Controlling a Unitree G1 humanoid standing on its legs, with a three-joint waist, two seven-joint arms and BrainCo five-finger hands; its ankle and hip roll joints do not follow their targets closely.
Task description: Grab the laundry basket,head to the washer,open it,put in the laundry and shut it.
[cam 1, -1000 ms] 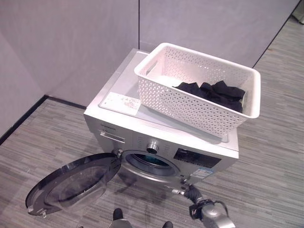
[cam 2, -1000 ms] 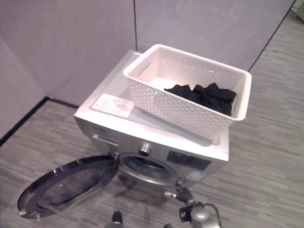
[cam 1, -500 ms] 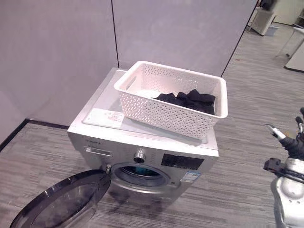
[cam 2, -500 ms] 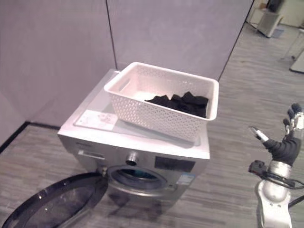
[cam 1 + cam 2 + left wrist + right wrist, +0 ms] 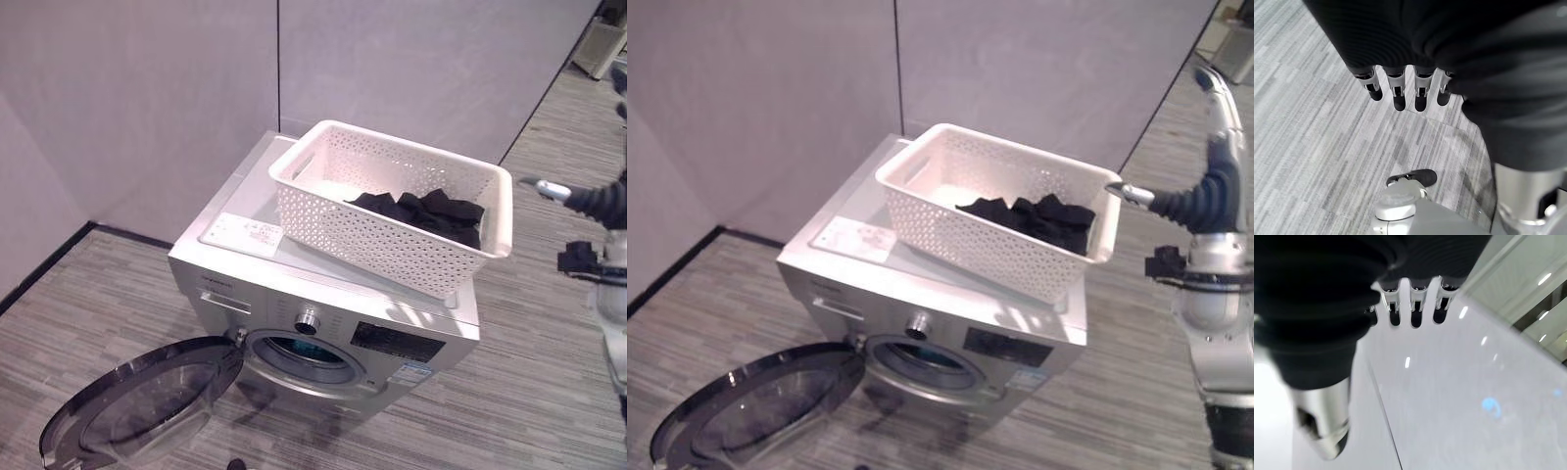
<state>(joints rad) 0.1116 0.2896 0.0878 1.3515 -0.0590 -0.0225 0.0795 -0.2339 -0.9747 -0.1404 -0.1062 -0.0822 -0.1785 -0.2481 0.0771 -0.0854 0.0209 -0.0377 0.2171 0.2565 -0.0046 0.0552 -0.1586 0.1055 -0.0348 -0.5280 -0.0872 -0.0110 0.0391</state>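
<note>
Status, left to right: round dark-glass washer door hangs swung wide open at the lower left, down near the grey striped floor, so the opening step looks done. Silver front-load washer stands against the grey partition wall, drum mouth exposed, something teal visible inside it from here. White perforated plastic laundry basket sits on the washer's flat top, slightly skewed, overhanging toward the right edge. Black crumpled laundry lies in the right half of the basket, none of it out yet. A white label sheet lies on the washer top just left of the basket. My left hand hangs over the floor in its wrist view, fingers straight and apart, holding nothing. My right hand is raised at the right, beside the basket's right end and not touching it; fingers extended, thumb sticking out toward the basket rim, nothing in it. My read: grab, carry and open are done; loading has not started. Left to do: pick the black laundry out of the basket, push it into the drum, swing the door up and latch it.
</note>
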